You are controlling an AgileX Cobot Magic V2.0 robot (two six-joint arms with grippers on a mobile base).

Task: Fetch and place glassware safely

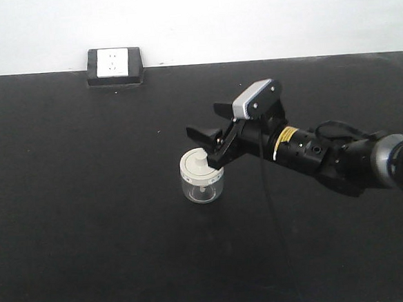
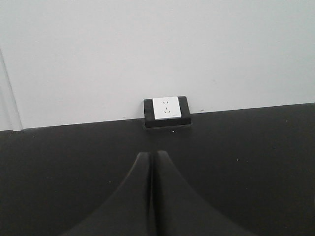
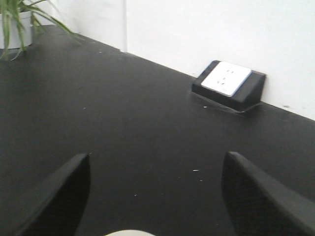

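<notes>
The glassware point(image 1: 202, 180), a small squat clear jar with a cream-white knobbed lid, stands upright on the black table point(image 1: 89, 221). My right gripper point(image 1: 203, 148) reaches in from the right and hovers open just above and behind the lid, one finger close to the lid's right rim. In the right wrist view the gripper point(image 3: 155, 157) is spread wide with bare table between its fingers point(image 3: 59, 196), and only a sliver of the lid point(image 3: 129, 233) shows at the bottom edge. My left gripper point(image 2: 151, 156) is shut with nothing in it, pointing at the back wall.
A black wedge box with a white socket plate point(image 1: 114, 65) point(image 2: 167, 110) point(image 3: 227, 83) sits against the white wall at the table's back edge. A potted plant point(image 3: 15, 24) stands at the far left corner.
</notes>
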